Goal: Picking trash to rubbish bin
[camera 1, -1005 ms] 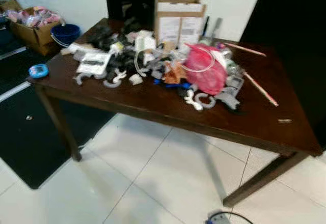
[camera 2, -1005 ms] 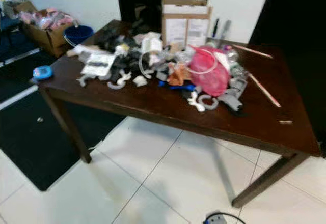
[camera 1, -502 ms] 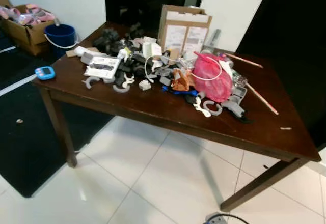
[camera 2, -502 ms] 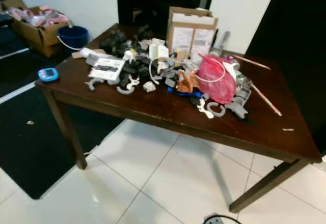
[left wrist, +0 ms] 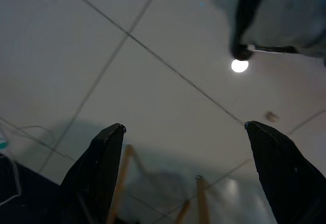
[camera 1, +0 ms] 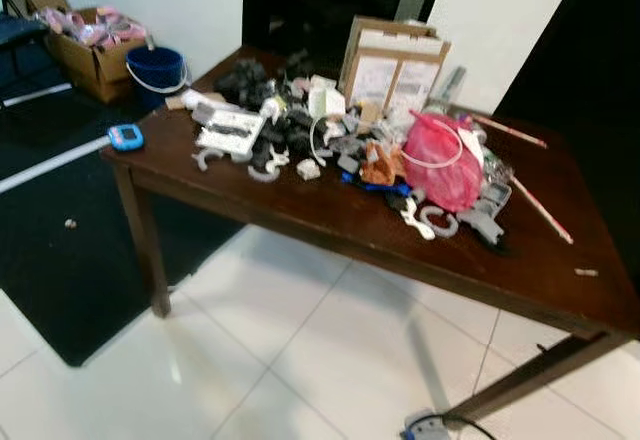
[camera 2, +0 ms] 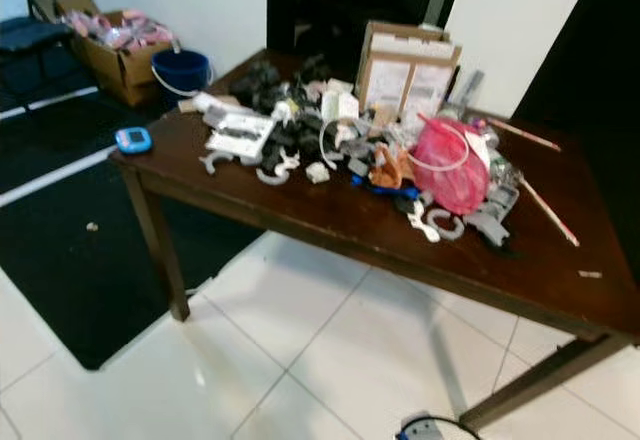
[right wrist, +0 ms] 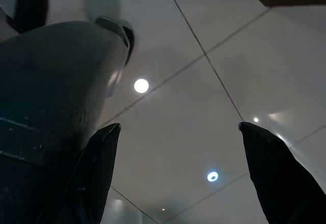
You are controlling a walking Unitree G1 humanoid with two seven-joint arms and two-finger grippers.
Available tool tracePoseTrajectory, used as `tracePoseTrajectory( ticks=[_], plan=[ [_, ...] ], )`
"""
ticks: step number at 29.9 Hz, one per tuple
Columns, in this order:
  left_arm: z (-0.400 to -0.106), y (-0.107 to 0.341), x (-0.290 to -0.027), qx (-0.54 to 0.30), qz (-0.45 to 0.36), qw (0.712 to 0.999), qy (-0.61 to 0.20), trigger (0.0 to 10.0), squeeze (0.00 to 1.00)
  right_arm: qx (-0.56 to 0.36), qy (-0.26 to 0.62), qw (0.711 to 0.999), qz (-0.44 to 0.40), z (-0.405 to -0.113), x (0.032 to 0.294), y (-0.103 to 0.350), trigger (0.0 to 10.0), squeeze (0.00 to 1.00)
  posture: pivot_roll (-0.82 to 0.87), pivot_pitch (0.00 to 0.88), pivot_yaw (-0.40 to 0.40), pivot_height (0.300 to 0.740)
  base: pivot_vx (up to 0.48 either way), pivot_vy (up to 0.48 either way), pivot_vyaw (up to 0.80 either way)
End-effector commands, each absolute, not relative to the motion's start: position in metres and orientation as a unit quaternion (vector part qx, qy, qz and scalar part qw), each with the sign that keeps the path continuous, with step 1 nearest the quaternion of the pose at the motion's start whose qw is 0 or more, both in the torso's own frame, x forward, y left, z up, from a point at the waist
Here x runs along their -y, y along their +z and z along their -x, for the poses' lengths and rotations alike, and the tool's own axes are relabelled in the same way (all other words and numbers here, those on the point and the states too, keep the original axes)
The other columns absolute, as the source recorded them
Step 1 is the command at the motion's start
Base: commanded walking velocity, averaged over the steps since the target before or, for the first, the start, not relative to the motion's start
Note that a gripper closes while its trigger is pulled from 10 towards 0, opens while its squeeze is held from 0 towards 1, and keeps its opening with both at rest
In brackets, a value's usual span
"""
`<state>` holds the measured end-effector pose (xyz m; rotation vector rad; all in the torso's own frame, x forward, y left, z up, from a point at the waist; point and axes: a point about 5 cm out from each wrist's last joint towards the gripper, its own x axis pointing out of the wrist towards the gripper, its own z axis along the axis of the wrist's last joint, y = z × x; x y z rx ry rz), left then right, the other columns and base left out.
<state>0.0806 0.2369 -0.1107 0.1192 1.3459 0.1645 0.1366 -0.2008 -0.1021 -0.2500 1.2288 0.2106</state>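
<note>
Dark wooden worktop (camera 1: 330,222) is carrying the trash pile (camera 1: 345,150) beside a pink bag (camera 1: 440,160), while both left gripper (left wrist: 183,173) and right gripper (right wrist: 178,168) are hanging released over floor tiles, so stepping closer squarely before reaching seems wise.

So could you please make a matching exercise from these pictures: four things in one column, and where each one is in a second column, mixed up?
Things:
1. pink bag
2. blue gadget
3. blue bucket
4. cardboard box

Places:
A. on the floor beyond the table
B. standing at the table's far edge
C. alone at the table's left corner
D. in the middle of the clutter, towards the right

Pairs: 1-D, 2-C, 3-A, 4-B
</note>
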Motion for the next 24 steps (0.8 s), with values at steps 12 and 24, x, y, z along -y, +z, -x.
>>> tracePoseTrajectory(
  ticks=[12,24],
  plan=[
    [-0.0742,-0.1127,-0.2337,-0.625,-0.052,0.775,0.079,10.0,0.0,-0.589,0.099,0.794,0.11,-0.1231,0.202,-0.1062,10.0,0.0,0.13,0.071,-0.071,0.74,0.0,-0.039,0.0],
    [-0.0761,-0.112,-0.2352,-0.62,-0.056,0.778,0.084,10.0,0.0,-0.589,0.1,0.794,0.112,-0.1219,0.201,-0.1067,10.0,0.0,0.13,0.073,-0.072,0.74,0.0,0.0,0.0]
  ],
)
